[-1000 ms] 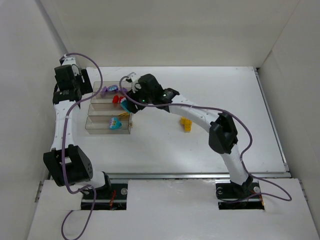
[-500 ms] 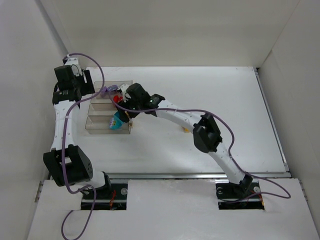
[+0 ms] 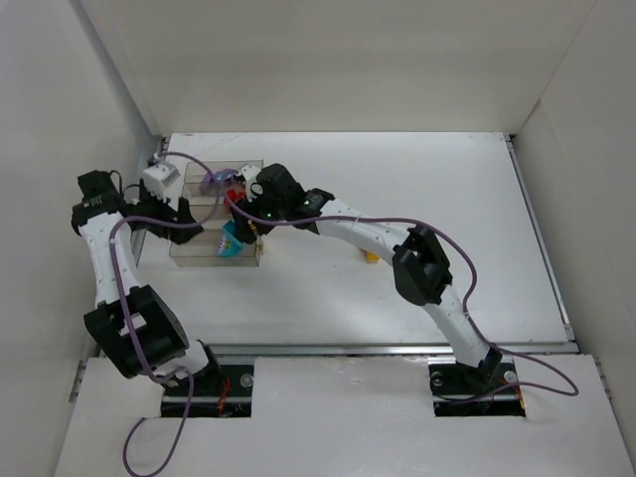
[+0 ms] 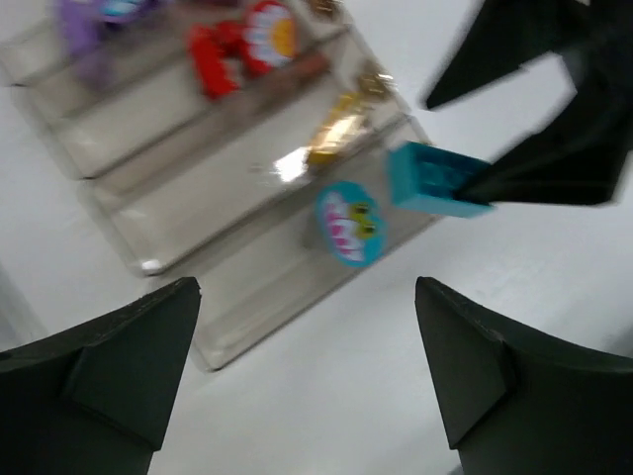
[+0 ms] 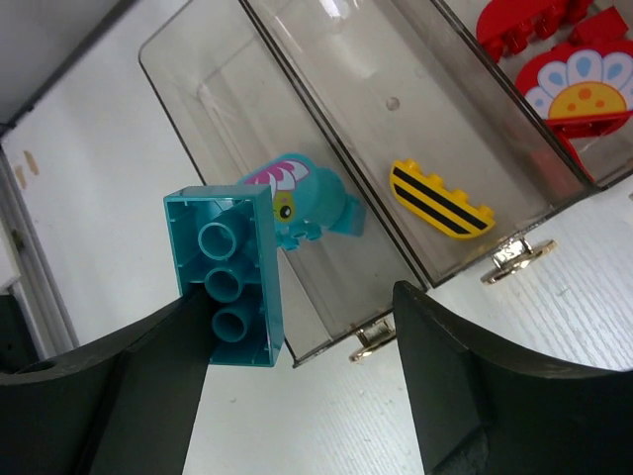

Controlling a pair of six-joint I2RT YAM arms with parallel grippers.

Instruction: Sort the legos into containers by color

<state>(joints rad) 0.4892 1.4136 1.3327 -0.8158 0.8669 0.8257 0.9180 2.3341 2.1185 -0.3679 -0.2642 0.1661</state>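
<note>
Four joined clear bins [image 3: 191,250] stand at the left. In the right wrist view the nearest bin [image 5: 213,94] holds a rounded cyan lego [image 5: 302,203], the one beside it a striped yellow lego [image 5: 442,203], the one after that red legos [image 5: 579,84]. My right gripper [image 5: 297,302] has its jaws wide apart over the nearest bin's tab end. A cyan brick [image 5: 229,277] lies against its left finger only. My left gripper [image 4: 307,297] is open and empty over the table beside the bins [image 4: 227,297]. It sees the cyan brick [image 4: 430,180] and purple legos [image 4: 89,40].
A yellow lego [image 3: 371,255] lies on the table right of the bins, partly hidden by the right arm. White walls close in the left, back and right sides. The left arm's wrist [image 3: 164,184] hangs over the bins' left ends.
The right gripper moved left and nearer with the cyan brick, to the nearest bin. The left arm swung from the back-left corner down to the bins' left side.
</note>
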